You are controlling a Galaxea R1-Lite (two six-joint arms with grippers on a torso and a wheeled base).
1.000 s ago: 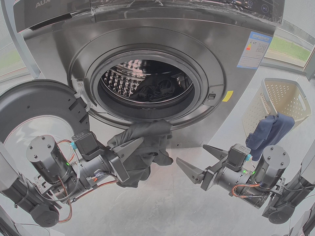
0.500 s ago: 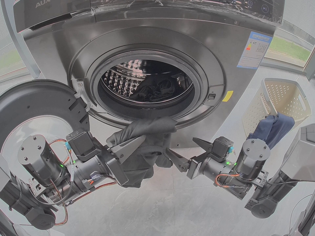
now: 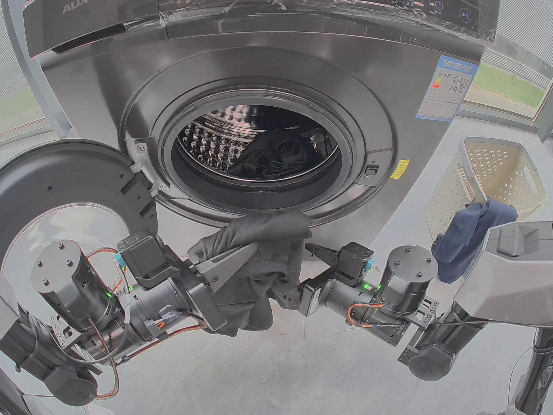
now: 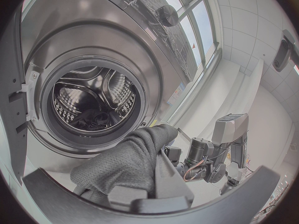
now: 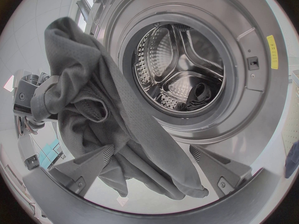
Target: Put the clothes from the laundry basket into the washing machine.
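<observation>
Washing machine: grey front loader that stands on the pale floor, its round opening facing the robot.
Door: swung fully open to the left of the opening, inner side facing out.
Drum: shiny studded metal, open to view.
Laundry basket: cream, perforated, on the floor to the right of the washing machine, upright, its open mouth facing up.
Black garment: bunched and held up just below the rim of the opening, outside the drum; its loose end hangs toward the floor.
Blue garment: draped over the near rim of the laundry basket, hanging down outside it.
Dark clothes: crumpled low in the drum, toward its right side.
Left gripper: clenched on the black garment, cloth folded over one finger.
Right gripper: fingers spread wide, just beside the black garment; in the right wrist view the hanging cloth lies between them, gripped by neither.
</observation>
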